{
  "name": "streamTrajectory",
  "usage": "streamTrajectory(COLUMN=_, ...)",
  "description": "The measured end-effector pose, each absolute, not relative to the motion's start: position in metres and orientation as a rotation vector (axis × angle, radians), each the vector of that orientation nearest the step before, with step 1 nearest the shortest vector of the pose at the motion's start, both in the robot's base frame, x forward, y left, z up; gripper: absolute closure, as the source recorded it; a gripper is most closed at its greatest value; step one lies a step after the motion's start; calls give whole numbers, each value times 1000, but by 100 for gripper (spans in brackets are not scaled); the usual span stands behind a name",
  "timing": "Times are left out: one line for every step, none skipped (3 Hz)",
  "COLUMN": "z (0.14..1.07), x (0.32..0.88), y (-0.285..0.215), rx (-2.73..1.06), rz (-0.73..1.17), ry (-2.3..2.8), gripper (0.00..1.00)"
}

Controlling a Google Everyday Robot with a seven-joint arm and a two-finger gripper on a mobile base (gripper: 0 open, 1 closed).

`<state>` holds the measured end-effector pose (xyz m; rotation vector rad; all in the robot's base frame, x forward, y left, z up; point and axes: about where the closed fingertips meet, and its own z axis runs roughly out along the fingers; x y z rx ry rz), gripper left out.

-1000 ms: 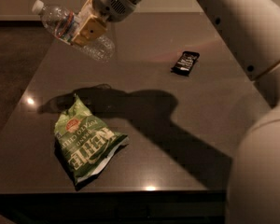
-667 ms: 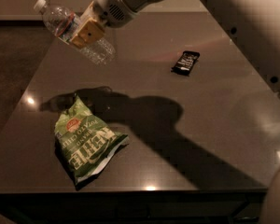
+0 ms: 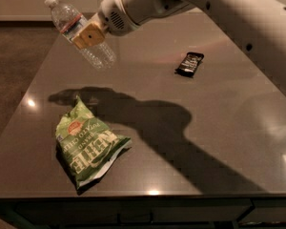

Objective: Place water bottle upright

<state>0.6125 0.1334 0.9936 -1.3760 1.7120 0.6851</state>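
Note:
The water bottle (image 3: 78, 32) is a clear ribbed plastic bottle with a white cap and a red, white and blue label band. It hangs in the air above the far left part of the dark table (image 3: 181, 128), tilted, with the cap up and to the left. My gripper (image 3: 88, 35) is shut on the water bottle around its middle; one tan finger pad (image 3: 89, 36) shows in front of it. The white arm reaches in from the upper right.
A green chip bag (image 3: 88, 147) lies flat on the table's front left. A small dark wrapped bar (image 3: 189, 64) lies at the far middle right. The table's left edge runs close under the bottle, with brown floor (image 3: 14, 70) beyond.
The bottle has turned more upright in my gripper, cap rising. The arm has mostly turned the gripper in place.

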Motion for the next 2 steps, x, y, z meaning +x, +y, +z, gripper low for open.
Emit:
streamTrajectory(z=988, x=628, y=131, rx=-1271, rz=717, ry=1736, gripper=100)
streamTrajectory(z=980, x=647, y=127, rx=-1175, rz=771, ry=1702, gripper=100)
